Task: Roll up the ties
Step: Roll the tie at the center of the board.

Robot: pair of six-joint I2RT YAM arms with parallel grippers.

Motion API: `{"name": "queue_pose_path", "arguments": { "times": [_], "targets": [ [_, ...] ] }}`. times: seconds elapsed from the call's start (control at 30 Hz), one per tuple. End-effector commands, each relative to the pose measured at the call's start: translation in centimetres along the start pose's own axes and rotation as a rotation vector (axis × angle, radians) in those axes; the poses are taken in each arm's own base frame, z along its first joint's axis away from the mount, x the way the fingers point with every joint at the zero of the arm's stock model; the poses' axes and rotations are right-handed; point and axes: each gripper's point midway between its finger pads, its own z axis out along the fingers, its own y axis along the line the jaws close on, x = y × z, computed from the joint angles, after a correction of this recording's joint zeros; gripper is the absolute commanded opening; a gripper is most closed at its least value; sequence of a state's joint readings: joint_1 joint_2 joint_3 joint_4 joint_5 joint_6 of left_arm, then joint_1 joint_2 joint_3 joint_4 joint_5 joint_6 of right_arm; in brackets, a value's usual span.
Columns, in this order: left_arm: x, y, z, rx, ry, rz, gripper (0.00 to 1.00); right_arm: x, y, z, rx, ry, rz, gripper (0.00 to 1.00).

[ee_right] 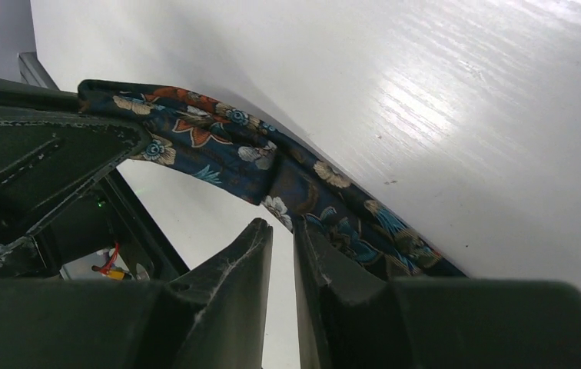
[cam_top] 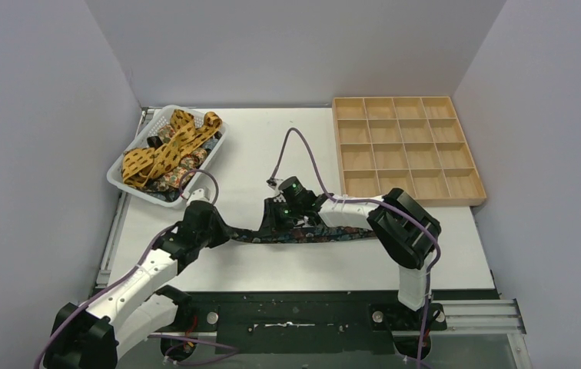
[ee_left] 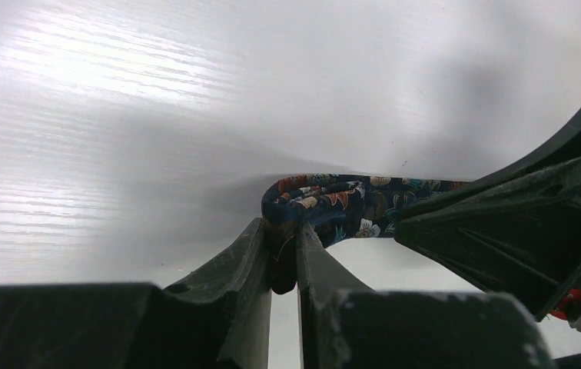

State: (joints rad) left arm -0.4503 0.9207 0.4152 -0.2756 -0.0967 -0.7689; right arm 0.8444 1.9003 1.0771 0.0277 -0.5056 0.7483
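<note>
A dark navy floral tie [cam_top: 333, 234] lies stretched across the near middle of the white table. My left gripper [cam_top: 218, 229] is shut on its left end; in the left wrist view the fabric [ee_left: 341, 204] is pinched between the fingers of this gripper [ee_left: 283, 231]. My right gripper [cam_top: 278, 223] sits over the tie a short way to the right. In the right wrist view its jaws [ee_right: 283, 223] stand almost together, with the tips at the edge of the raised, folded tie [ee_right: 218, 142]. Several mustard-yellow spotted ties [cam_top: 164, 150] lie in the basket.
A white basket [cam_top: 115, 178] with more ties stands at the back left. A wooden compartment tray [cam_top: 406, 201] stands at the back right. A purple cable [cam_top: 303, 154] arcs over the table behind the right gripper. The two grippers are close together.
</note>
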Motion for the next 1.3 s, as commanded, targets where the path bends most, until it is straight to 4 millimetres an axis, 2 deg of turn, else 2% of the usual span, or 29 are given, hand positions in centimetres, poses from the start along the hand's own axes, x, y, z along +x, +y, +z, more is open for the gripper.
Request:
{"name": "queue_pose_path", "arguments": {
  "times": [0.0, 0.37, 0.6, 0.7, 0.8, 1.0, 1.03, 1.07, 1.13, 1.2, 1.27],
  "targets": [
    [-2.2, -0.1, -0.9, -0.045, -0.057, 0.046, 0.00, -1.4, 2.2, -1.0, -0.075, -0.046, -0.011, 0.18],
    [-3.3, -0.5, -2.4, -0.151, -0.108, 0.191, 0.00, -1.8, 1.5, -1.3, -0.036, -0.063, -0.016, 0.16],
    [-2.7, -1.1, -2.1, -0.190, -0.100, 0.252, 0.00, -2.0, 2.3, -0.9, -0.085, -0.066, -0.006, 0.16],
    [-2.8, -1.2, -2.3, -0.237, -0.099, 0.291, 0.00, -2.8, 1.3, -1.2, 0.001, -0.101, -0.018, 0.16],
    [-3.5, -1.4, -2.5, -0.274, -0.119, 0.329, 0.00, -3.5, -0.4, -2.7, 0.115, -0.151, -0.002, 0.17],
    [-4.2, -2.0, -3.4, -0.326, -0.175, 0.367, 0.00, -6.3, -2.4, -8.0, 0.291, -0.359, -0.031, 0.24],
    [-4.3, -1.9, -3.5, -0.339, -0.182, 0.374, 0.00, -6.9, -2.5, -9.2, 0.316, -0.400, -0.056, 0.26],
    [-4.3, -1.9, -3.6, -0.350, -0.184, 0.385, 0.00, -7.5, -2.7, -10.3, 0.349, -0.447, -0.066, 0.33],
    [-4.3, -2.0, -3.6, -0.358, -0.190, 0.394, 0.00, -8.4, -2.6, -12.5, 0.370, -0.536, -0.060, 0.56],
    [-4.2, -2.1, -3.5, -0.361, -0.192, 0.399, 0.00, -8.8, -2.3, -13.7, 0.336, -0.588, -0.062, 0.65],
    [-4.2, -2.3, -3.4, -0.363, -0.195, 0.403, 0.00, -8.9, -2.0, -13.7, 0.240, -0.589, -0.057, 0.83]
  ]
}}
